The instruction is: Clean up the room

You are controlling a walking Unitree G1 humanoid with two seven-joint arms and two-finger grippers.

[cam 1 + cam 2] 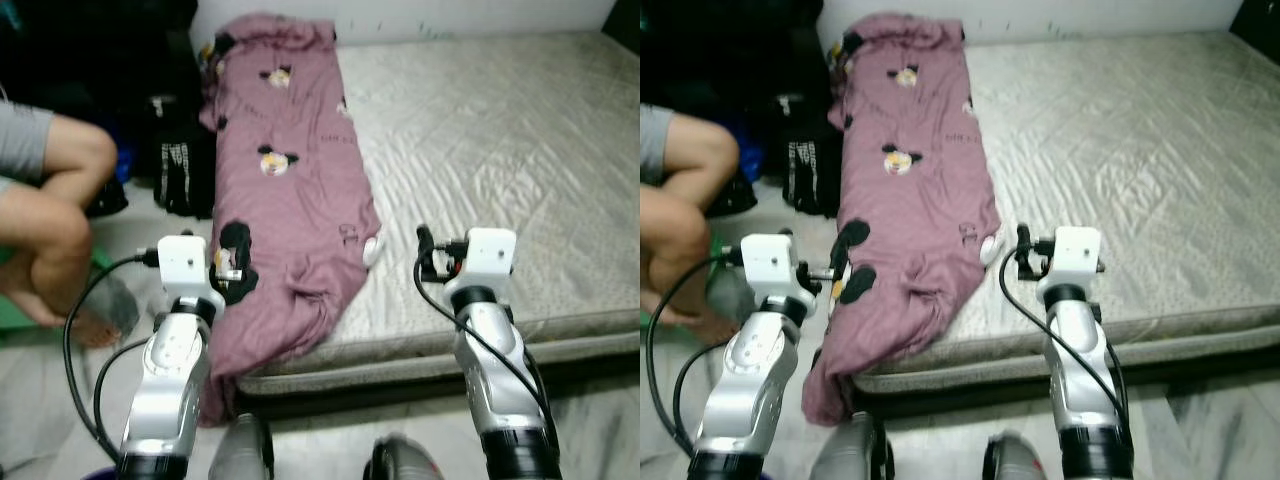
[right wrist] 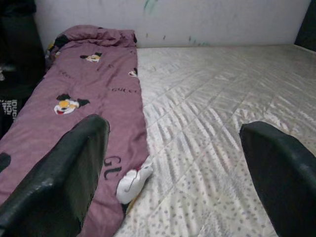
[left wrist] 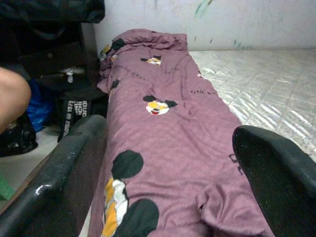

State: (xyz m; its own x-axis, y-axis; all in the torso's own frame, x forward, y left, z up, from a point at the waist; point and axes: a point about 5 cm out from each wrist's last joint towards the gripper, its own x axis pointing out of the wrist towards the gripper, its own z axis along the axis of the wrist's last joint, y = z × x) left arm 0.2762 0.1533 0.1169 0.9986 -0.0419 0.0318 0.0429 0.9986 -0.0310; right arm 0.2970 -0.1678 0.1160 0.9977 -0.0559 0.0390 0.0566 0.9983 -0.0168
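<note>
With both arms raised toward the bed (image 1: pixel 520 150), I read each tool as spread and holding nothing. I see the left tool (image 3: pixel 168 187) at the near end of the mauve blanket (image 1: pixel 290 190), its fingers (image 3: pixel 74 168) set wide to either side of the fabric. I see the right tool (image 2: pixel 173 177) above the near edge of the bed, just beside the blanket, fingers (image 2: pixel 64 173) equally wide apart. The blanket, printed with cartoon mouse figures, lies lengthwise along the bed's left side, and its near end hangs over the edge. A black bag (image 1: pixel 180 170) stands on the floor left of the bed. A person's bent legs (image 1: pixel 50 210) sit further left.
</note>
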